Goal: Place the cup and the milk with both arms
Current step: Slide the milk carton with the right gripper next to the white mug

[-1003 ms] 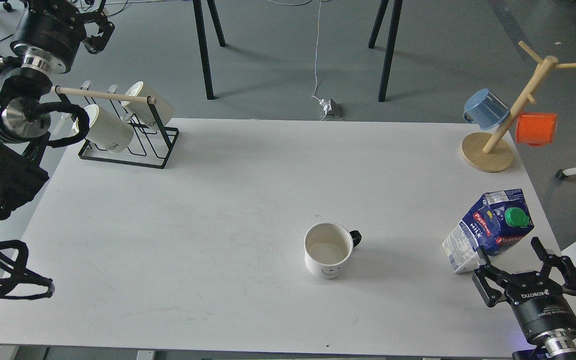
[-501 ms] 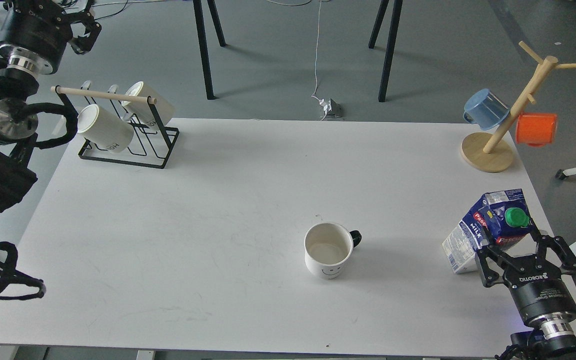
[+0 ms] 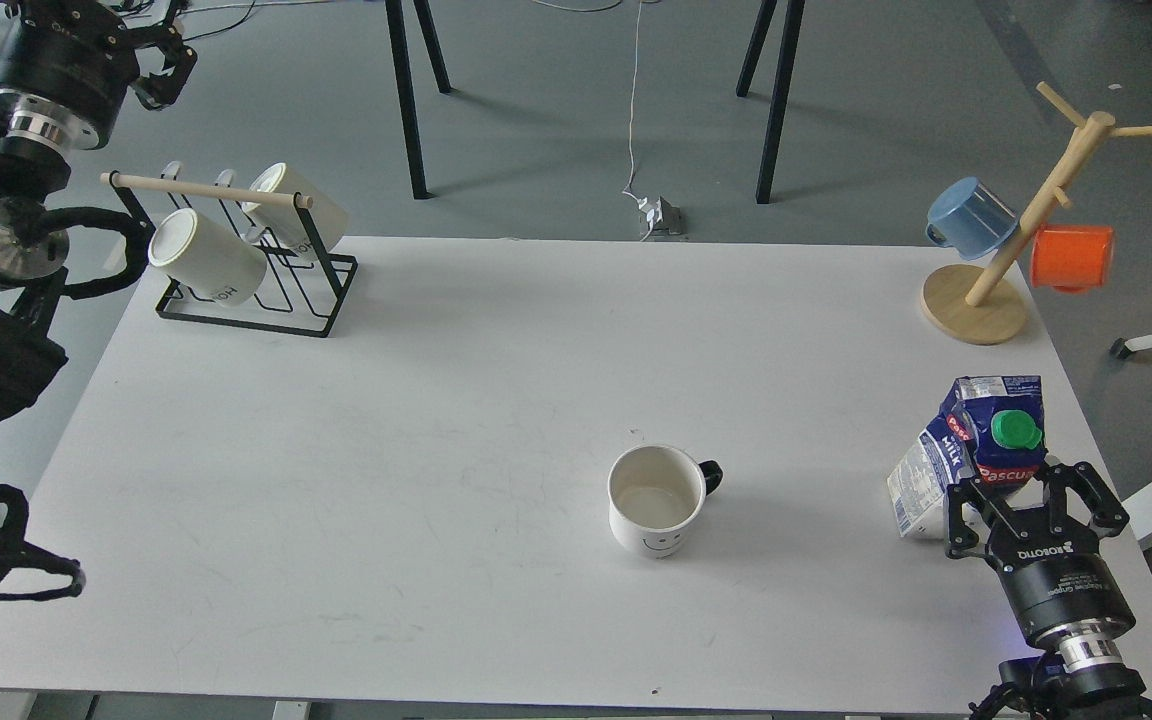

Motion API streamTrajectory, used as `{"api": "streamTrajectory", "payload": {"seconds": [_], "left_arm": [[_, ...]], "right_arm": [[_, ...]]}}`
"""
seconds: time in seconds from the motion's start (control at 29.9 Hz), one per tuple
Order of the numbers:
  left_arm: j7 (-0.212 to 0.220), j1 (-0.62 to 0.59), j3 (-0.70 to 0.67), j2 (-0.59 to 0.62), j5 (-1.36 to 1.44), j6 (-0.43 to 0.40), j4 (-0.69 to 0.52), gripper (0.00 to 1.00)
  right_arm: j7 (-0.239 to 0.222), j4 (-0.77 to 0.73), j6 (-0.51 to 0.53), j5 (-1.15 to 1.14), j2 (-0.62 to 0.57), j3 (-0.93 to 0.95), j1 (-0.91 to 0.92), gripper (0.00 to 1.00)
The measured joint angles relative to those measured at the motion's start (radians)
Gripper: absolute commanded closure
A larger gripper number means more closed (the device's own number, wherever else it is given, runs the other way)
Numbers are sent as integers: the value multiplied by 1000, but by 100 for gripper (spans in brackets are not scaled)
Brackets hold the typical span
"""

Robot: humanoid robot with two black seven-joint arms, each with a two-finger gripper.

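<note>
Black-fingered and closed on the milk (image 3: pixel 976 450) near the table's (image 3: pixel 436 420) right edge, our right gripper (image 3: pixel 1026 500) needed a square, firm squeeze, while the cup (image 3: pixel 658 500) stood mid-table, untouched.

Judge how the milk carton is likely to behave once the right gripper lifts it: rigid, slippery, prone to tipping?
The milk carton is tall and narrow, so it probably tips easily if nudged high. Its paperboard walls look printed and smooth, likely to dent or slip under a hard squeeze. The right gripper sits at its upper part, fingers closed on it, which should help steady it. How full it is cannot be seen.
</note>
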Motion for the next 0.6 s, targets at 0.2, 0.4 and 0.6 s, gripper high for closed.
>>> {"api": "streamTrajectory", "payload": {"seconds": [0.2, 0.4, 0.6], "left_arm": [[1, 0, 1, 5, 1, 0, 0, 1], [2, 0, 2, 5, 2, 0, 0, 1], [2, 0, 2, 5, 4, 0, 0, 1]], "right_arm": [[0, 118, 0, -3, 36, -42, -49, 63], [0, 159, 0, -84, 94, -153, -26, 63], [0, 135, 0, -168, 153, -225, 10, 63]]}}
